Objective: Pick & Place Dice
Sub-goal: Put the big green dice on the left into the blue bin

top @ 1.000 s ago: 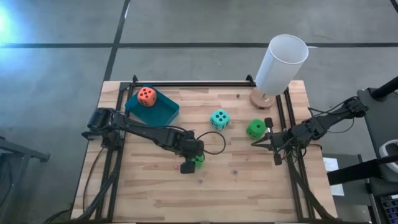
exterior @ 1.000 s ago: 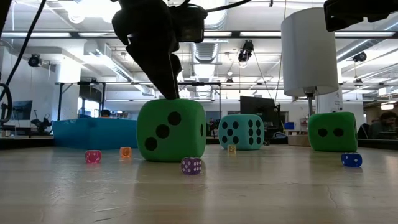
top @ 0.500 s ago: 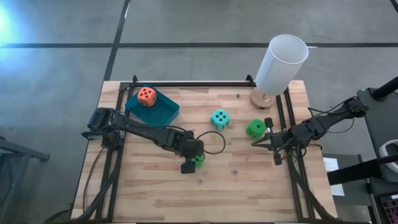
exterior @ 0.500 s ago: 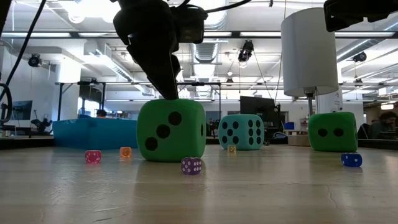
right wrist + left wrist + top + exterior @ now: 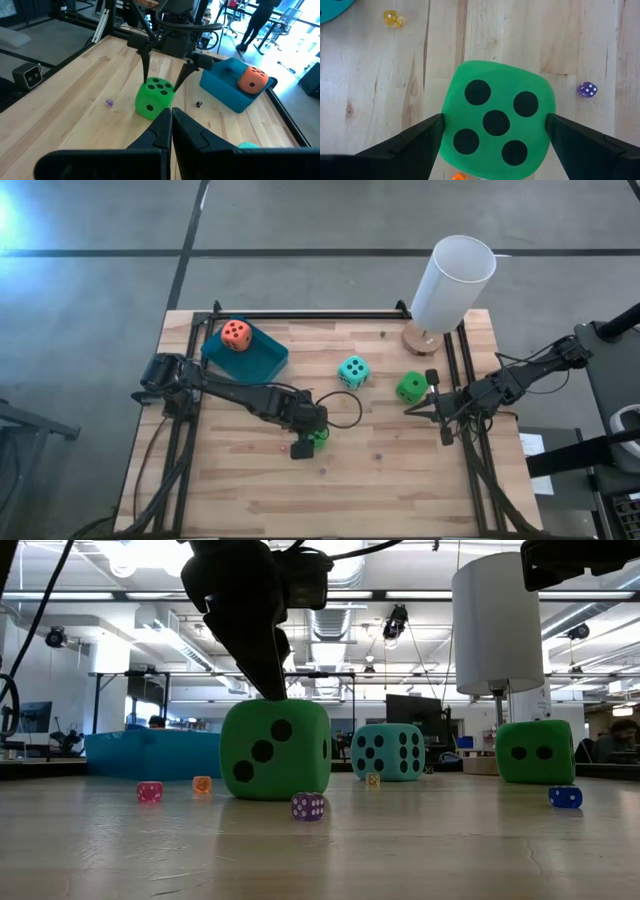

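A bright green die (image 5: 496,100) rests on the wooden table near its middle, five pips up. My left gripper (image 5: 495,120) points steeply down over it, open, one finger at each of two opposite sides. The orange-red die (image 5: 236,334) lies in the blue tray (image 5: 268,360) at the far left. The teal die (image 5: 352,371) and a second green die (image 5: 410,387) sit on the table toward the right. My right gripper (image 5: 170,117) is shut and hangs at the table's right edge, holding nothing. My left gripper comes at the green die from above, its fingertips (image 5: 436,124) level with the die's upper side edges (image 5: 148,86). The die's bottom is on the table (image 5: 275,790) and its sides are not dented. I cannot tell whether the fingers touch it.
Several tiny dice lie scattered on the table: pink (image 5: 149,792), orange (image 5: 202,784), purple (image 5: 307,806), yellow (image 5: 373,779), blue (image 5: 565,797). A tall white cylinder on a round wooden base (image 5: 452,280) stands at the far right corner. A person stands in the room beyond.
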Robot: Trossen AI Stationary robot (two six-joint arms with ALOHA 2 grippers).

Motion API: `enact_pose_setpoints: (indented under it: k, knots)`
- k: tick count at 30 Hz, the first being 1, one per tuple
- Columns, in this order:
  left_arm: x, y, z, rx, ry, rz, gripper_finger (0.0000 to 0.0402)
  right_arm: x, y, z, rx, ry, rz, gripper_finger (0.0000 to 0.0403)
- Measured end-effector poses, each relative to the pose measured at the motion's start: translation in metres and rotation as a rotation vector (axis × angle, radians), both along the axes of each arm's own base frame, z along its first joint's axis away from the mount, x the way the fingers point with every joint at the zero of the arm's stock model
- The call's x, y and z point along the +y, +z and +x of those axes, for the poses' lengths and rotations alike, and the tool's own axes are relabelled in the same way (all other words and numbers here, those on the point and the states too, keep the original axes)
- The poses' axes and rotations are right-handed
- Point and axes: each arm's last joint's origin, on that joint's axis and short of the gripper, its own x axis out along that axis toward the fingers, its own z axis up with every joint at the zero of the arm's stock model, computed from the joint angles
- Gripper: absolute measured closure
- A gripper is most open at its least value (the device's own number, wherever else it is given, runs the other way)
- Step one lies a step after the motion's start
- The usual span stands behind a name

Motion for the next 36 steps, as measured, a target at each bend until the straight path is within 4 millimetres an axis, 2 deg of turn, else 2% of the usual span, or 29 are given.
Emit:
enact_pose_setpoints:
  k: [9,20,36]
  knots:
    - [0.0000,0.0002,0.0002,-0.005,0.009,-0.004,0.0039,0.0000,0.0000,0.0000,0.000,0.000,0.000,0.0394]
    - [-0.0001,0.0002,0.0010,-0.017,0.019,-0.007,0.0054,0.0000,0.0001,0.0000,0.000,0.000,0.000,0.0394]
    - [0.0002,0.0004,0.0015,-0.023,0.023,-0.001,0.0049,0.0000,0.0000,0.0000,0.000,0.000,0.000,0.0394]
